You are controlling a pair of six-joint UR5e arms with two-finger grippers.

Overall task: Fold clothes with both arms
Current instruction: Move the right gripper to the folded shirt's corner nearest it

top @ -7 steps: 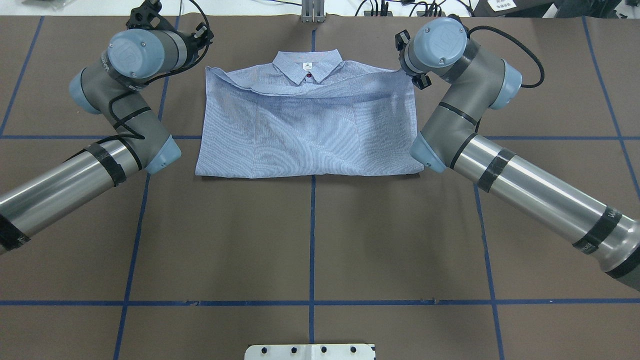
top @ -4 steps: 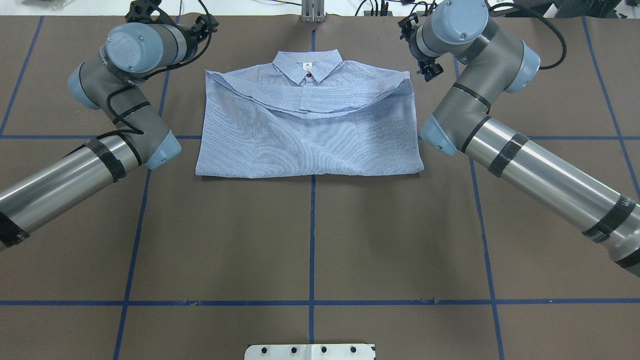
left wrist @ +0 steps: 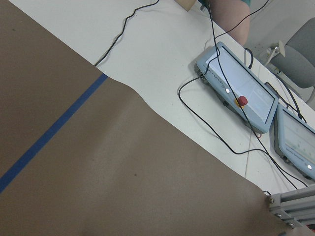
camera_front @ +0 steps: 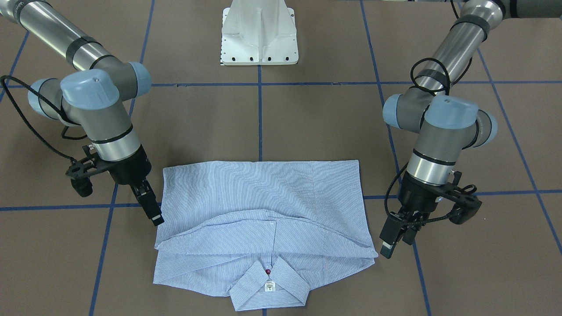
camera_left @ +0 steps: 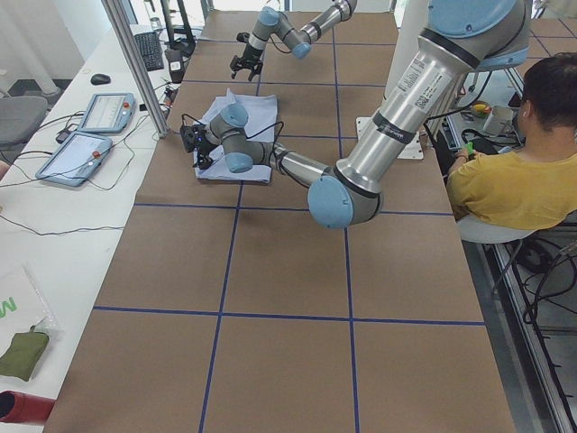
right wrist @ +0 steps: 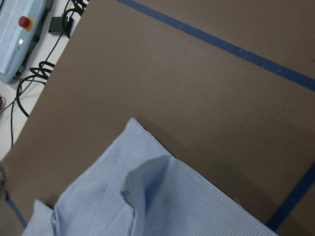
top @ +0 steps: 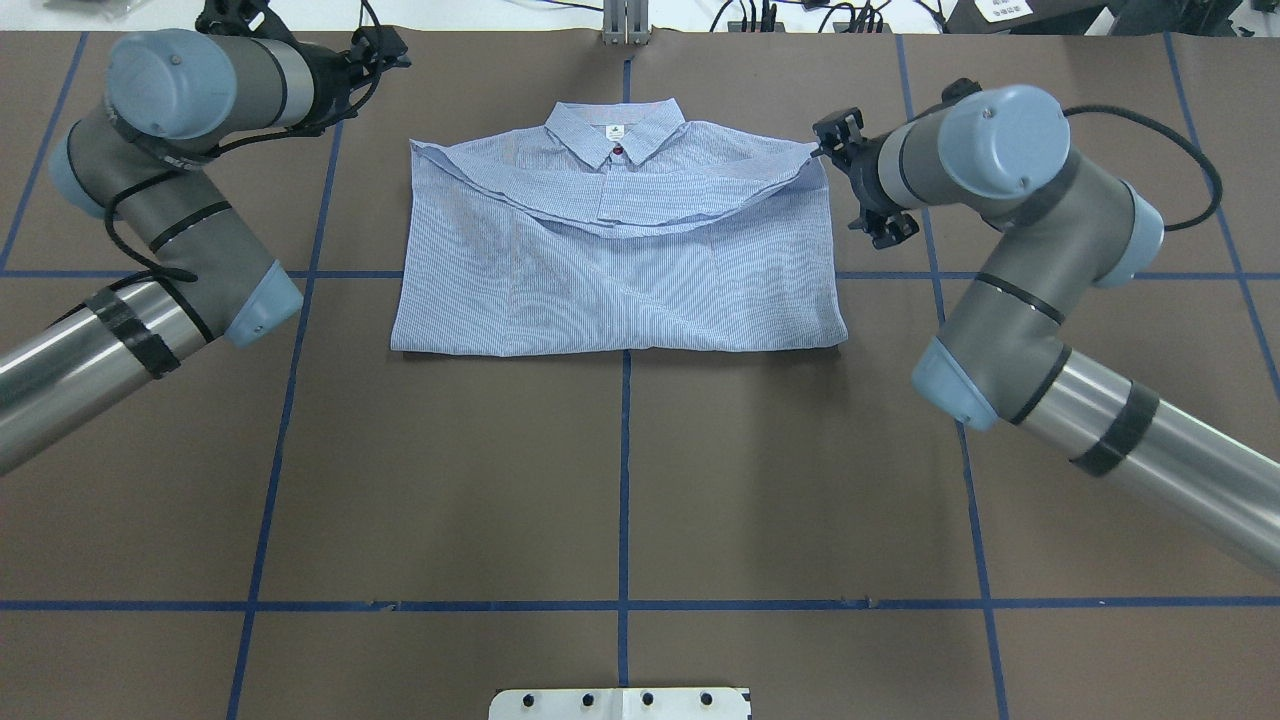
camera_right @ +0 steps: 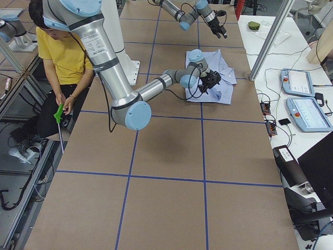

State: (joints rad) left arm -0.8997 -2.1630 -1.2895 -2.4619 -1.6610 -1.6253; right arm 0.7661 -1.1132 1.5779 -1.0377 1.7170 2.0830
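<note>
The light blue-and-white striped shirt (camera_front: pixel 263 197) lies folded flat on the brown table, collar (camera_front: pixel 250 281) and white neck label (camera_front: pixel 269 286) at the far edge from the robot. It also shows in the overhead view (top: pixel 620 270) and the right wrist view (right wrist: pixel 162 196). My left gripper (camera_front: pixel 393 243) hangs open and empty just outside one shoulder corner, not touching the cloth. My right gripper (camera_front: pixel 151 208) hangs open and empty beside the other shoulder edge. The left wrist view shows table, teach pendants and cables, no shirt.
The white pedestal base (camera_front: pixel 259 35) stands at the robot's side of the table. Blue tape lines (top: pixel 625 480) cross the brown surface. Teach pendants (left wrist: pixel 236 93) and cables lie beyond the far edge. An operator in yellow (camera_left: pixel 514 171) sits beside the table.
Both grippers let go of the shirt's top corners and drew outward and up. The folded-over top layer settled flat. The right wrist swung nearer, the left wrist farther left.
</note>
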